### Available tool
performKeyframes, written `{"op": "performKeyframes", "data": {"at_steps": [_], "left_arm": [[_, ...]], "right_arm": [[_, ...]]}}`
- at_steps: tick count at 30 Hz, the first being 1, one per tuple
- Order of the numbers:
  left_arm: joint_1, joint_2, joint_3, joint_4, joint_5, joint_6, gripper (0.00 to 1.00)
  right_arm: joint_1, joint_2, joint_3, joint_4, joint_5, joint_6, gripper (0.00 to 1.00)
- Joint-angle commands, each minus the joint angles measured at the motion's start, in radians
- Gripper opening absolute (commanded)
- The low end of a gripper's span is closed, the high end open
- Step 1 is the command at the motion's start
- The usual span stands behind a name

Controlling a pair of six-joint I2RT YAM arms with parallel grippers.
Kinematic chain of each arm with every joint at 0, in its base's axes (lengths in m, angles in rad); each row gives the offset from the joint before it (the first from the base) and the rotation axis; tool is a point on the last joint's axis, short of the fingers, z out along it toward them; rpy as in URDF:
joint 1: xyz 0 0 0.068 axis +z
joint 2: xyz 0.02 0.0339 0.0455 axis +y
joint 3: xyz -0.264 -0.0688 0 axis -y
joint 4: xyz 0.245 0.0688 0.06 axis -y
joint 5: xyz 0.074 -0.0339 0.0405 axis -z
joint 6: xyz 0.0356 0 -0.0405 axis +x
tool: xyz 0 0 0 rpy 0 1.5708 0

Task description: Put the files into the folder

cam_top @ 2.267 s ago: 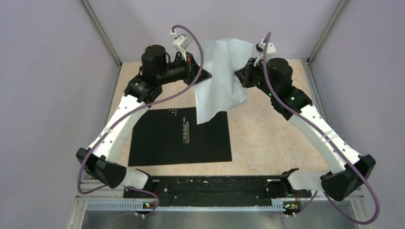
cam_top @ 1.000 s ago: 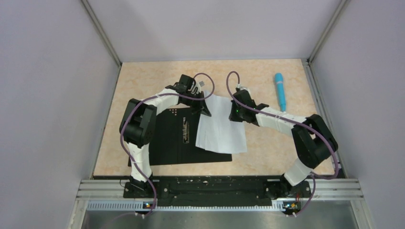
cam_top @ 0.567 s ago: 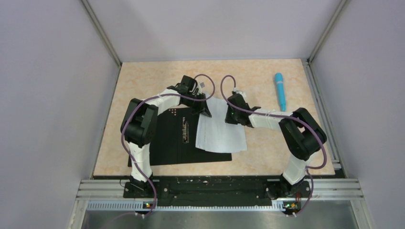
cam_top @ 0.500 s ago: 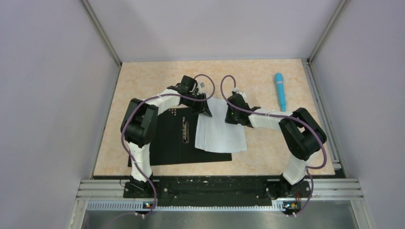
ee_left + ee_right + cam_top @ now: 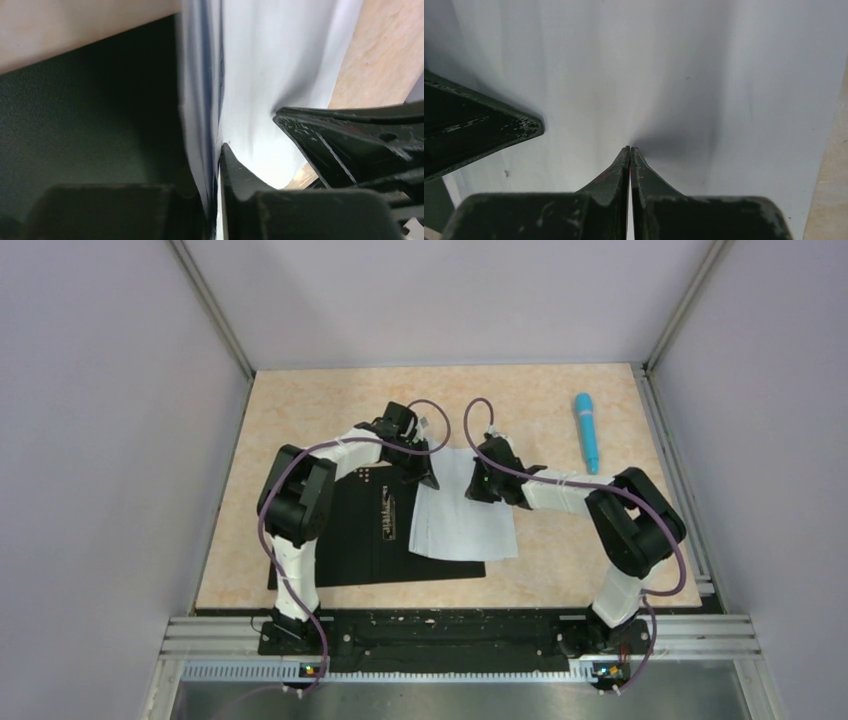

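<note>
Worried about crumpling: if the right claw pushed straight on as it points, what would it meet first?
Likely the files under the right claw's tips; paper fills its view ahead, left claw off to one side.

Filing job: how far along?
Done: folder lies open, black inside up; files rest on its right half, overhanging the right edge. In hand: right gripper empty, shut over them, left gripper beside it. To do: square them in, probably close the folder.
</note>
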Motion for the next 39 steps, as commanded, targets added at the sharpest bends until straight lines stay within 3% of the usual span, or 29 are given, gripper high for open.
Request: {"op": "performKeyframes", "data": {"at_steps": [1,3,5,8,11,14,17,20,24,27,32,39], "left_arm": [[-0.011,0.029,0.032,0.005,-0.06,-0.013,0.06],[-0.013,0.032,0.041,-0.013,-0.079,-0.004,0.0],[-0.023,0.022,0.063,-0.036,-0.107,0.045,0.0],[-0.061,-0.059,0.05,-0.023,-0.202,0.17,0.0],[-0.098,-0.184,-0.004,0.05,-0.254,0.322,0.0],[-0.135,-0.334,-0.095,0.169,-0.269,0.486,0.0],[-0.139,-0.471,-0.171,0.275,-0.21,0.606,0.0],[-0.139,-0.592,-0.195,0.304,-0.162,0.702,0.0],[-0.14,-0.733,-0.211,0.348,-0.119,0.772,0.0],[-0.142,-0.823,-0.255,0.446,-0.076,0.789,0.0],[-0.144,-0.898,-0.218,0.474,-0.028,0.785,0.0],[-0.144,-0.949,-0.14,0.47,0.058,0.77,0.0]], "right_arm": [[0.012,-0.072,-0.007,0.028,-0.02,0.013,0.02],[0.012,-0.099,-0.008,0.024,-0.014,0.005,0.04],[0.005,-0.147,-0.004,-0.01,0.002,-0.021,0.13],[-0.048,-0.243,-0.025,0.0,-0.022,-0.079,0.37],[-0.173,-0.35,-0.073,0.099,-0.182,-0.143,0.64],[-0.28,-0.461,-0.101,0.179,-0.289,-0.215,0.82],[-0.328,-0.562,-0.122,0.257,-0.337,-0.303,0.91],[-0.409,-0.649,-0.164,0.405,-0.48,-0.323,0.97],[-0.552,-0.68,-0.175,0.616,-0.739,-0.199,0.99],[-0.567,-0.67,-0.127,0.681,-0.869,-0.16,0.99],[-0.568,-0.683,-0.069,0.761,-0.993,-0.134,0.99],[-0.569,-0.72,-0.017,0.795,-1.037,-0.184,0.99]]}}
